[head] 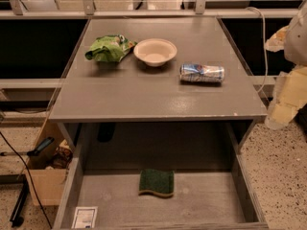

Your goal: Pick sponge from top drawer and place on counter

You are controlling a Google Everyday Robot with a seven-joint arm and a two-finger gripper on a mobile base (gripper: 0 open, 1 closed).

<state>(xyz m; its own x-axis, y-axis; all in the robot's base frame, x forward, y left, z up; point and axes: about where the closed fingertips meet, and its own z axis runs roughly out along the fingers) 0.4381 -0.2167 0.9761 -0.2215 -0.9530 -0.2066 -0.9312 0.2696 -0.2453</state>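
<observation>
The sponge (156, 182), dark green on top with a pale yellow layer below, lies flat in the middle of the open top drawer (110, 200). The drawer is pulled out under the counter (144, 95) and has a small white label sticker (85, 217) at its front left. My gripper (284, 102) is part of the pale arm at the right edge of the camera view. It is beside the counter's right front corner, above and well to the right of the sponge, and touches nothing.
On the counter are a bright green snack bag (109, 47) at the back left, a white bowl (155, 51) beside it, and a can (202, 73) lying on its side at the right. A cardboard box (45, 176) stands on the floor at the left.
</observation>
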